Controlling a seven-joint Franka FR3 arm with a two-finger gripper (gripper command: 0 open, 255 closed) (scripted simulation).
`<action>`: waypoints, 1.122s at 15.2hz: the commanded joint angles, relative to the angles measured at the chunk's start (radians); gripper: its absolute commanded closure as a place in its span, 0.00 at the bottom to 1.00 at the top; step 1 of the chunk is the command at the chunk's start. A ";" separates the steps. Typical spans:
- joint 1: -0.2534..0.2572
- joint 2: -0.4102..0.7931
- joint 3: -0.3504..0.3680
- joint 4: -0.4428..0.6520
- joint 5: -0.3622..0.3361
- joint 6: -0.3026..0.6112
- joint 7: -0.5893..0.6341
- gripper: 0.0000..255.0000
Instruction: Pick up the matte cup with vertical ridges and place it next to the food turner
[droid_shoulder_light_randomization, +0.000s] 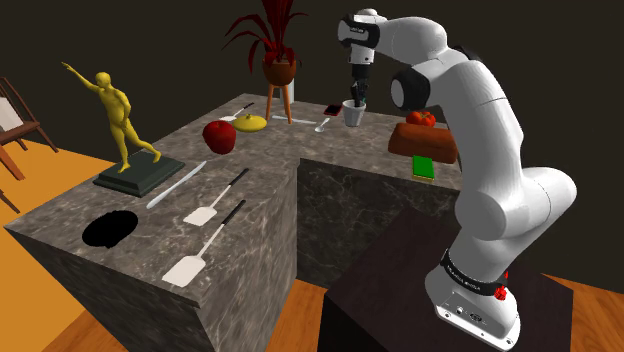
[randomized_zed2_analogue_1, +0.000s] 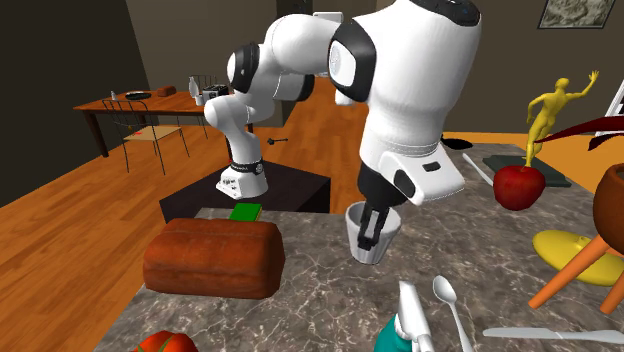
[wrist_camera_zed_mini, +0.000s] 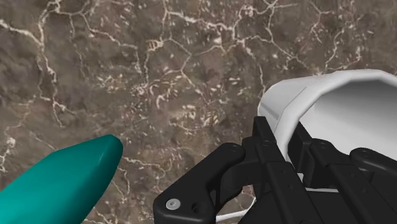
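Overhead, arm (droid_shoulder_light_randomization: 480, 130) arches down, pincer (randomized_zed2_analogue_1: 374, 236) clasping rim of white cup (randomized_zed2_analogue_1: 362, 248).

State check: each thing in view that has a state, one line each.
cup: upright on counter
gripper: shut on cup wall
near turner: lying flat, untouched
far turner: lying flat, untouched
statue: standing upright
apple: sitting on counter
loaf: lying flat
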 joint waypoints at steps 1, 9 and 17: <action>-0.015 0.023 0.004 0.073 0.003 -0.048 0.007 1.00; 0.210 -0.288 -0.010 -0.421 -0.043 0.135 0.110 1.00; 0.364 -0.445 0.020 -0.621 -0.069 0.197 0.264 1.00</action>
